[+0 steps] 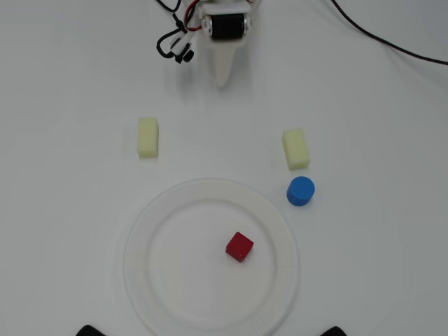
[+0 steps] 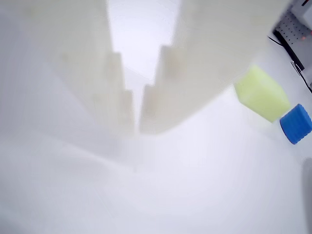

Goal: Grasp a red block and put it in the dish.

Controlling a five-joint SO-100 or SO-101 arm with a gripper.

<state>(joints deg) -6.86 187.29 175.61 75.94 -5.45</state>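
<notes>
The red block (image 1: 239,246), a small dark-red cube, lies inside the dish (image 1: 147,231), a large round white plate at the front of the overhead view, right of the dish's middle. My gripper (image 1: 222,78) is at the back of the table, far from the dish, with its white jaws together and nothing between them. In the wrist view the gripper (image 2: 136,127) shows two white fingers nearly touching, with only a thin slit between them. The red block does not show in the wrist view, and only a bit of the dish's rim does, at the right edge.
Two pale yellow oblong blocks lie behind the dish, one on the left (image 1: 148,136) and one on the right (image 1: 296,148), which also shows in the wrist view (image 2: 262,93). A blue cylinder (image 1: 300,190) (image 2: 296,124) stands by the dish's right rim. Black cables (image 1: 392,43) run along the back.
</notes>
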